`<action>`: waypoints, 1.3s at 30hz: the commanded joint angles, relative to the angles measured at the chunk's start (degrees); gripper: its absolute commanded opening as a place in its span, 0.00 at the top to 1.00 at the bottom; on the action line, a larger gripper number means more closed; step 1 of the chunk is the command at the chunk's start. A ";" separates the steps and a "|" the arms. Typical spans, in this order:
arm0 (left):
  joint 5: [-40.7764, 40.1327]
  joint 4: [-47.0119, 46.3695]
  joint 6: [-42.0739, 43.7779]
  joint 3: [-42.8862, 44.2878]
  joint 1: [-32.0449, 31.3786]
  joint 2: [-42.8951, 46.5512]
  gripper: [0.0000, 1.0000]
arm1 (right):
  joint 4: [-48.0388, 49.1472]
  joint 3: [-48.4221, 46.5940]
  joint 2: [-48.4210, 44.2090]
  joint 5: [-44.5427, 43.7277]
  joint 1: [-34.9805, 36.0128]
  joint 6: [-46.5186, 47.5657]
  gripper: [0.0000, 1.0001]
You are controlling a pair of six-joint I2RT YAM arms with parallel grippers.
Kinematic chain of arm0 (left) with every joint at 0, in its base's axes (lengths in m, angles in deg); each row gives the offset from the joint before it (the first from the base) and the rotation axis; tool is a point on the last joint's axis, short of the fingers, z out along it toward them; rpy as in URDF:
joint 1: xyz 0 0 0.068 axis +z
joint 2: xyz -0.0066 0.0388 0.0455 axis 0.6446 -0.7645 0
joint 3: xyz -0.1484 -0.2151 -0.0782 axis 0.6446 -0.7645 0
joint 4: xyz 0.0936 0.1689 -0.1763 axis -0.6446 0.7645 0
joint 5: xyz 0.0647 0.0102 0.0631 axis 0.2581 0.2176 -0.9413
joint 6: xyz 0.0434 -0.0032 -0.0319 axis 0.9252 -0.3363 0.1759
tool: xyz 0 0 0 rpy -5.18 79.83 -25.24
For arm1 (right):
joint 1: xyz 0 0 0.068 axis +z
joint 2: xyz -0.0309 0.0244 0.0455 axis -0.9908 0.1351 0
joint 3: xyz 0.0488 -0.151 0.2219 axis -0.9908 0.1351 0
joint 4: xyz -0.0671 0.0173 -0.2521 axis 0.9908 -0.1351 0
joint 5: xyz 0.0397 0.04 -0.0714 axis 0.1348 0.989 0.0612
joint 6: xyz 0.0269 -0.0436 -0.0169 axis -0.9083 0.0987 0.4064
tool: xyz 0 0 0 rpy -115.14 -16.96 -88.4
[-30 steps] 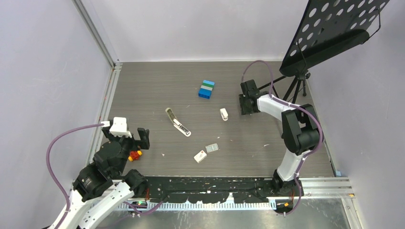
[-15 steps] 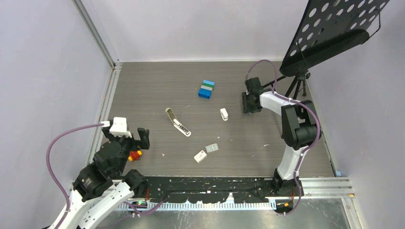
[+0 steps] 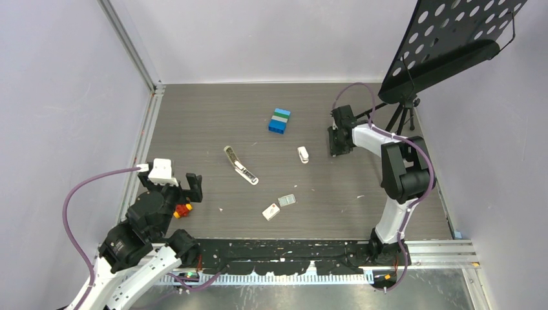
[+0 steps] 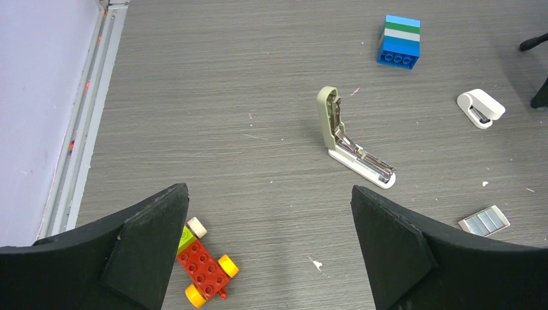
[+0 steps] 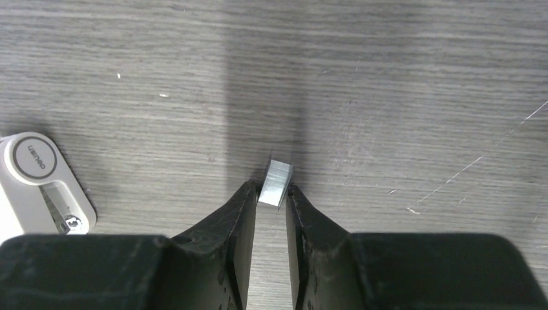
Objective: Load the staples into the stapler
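Near left, above the grey tabletop (image 3: pixel 194 123): left claw (image 4: pixel 268 194), fingers spread wide, gripping nothing. Just below its left finger, a red-and-yellow brick toy (image 4: pixel 203 271) lying flat.

Further right, near the middle of the front edge: staples box (image 3: pixel 271 211), white with a red mark, flat on the tabletop. Just beside it on the far right, not touching: grey insert (image 3: pixel 287 200), also flat.

Beyond these, at centre: stapler (image 4: pixel 349 145), hinged open, olive top tilted up at the far-left end, white base flat and running toward the near right, silver channel bared. Well apart from both claws.

Further right: stubby white object (image 5: pixel 39 174), lying alone.

Right of that, well apart from the stapler: right claw (image 5: pixel 271 194), pointed down, pressed in on a small silvery staple strip (image 5: pixel 276 183) pinched between its tips. Cannot tell whether the strip touches the tabletop.

Far centre: stack of blue bricks (image 3: pixel 280 121) with green and white layers.

Far right corner: black perforated music stand (image 3: pixel 452 45) on its tripod.
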 commanded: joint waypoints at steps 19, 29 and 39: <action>-0.01 -1.92 0.43 -0.10 0.33 0.75 0.00 | 3.23 8.34 -9.06 7.49 0.57 -4.61 0.81; 10.02 -2.39 -6.37 2.77 0.32 -5.84 0.00 | 13.51 18.96 -21.94 14.61 3.32 -9.60 0.81; 27.09 -16.46 -13.12 1.05 0.34 -16.98 0.00 | 33.08 29.91 -33.08 26.21 3.54 -16.68 0.81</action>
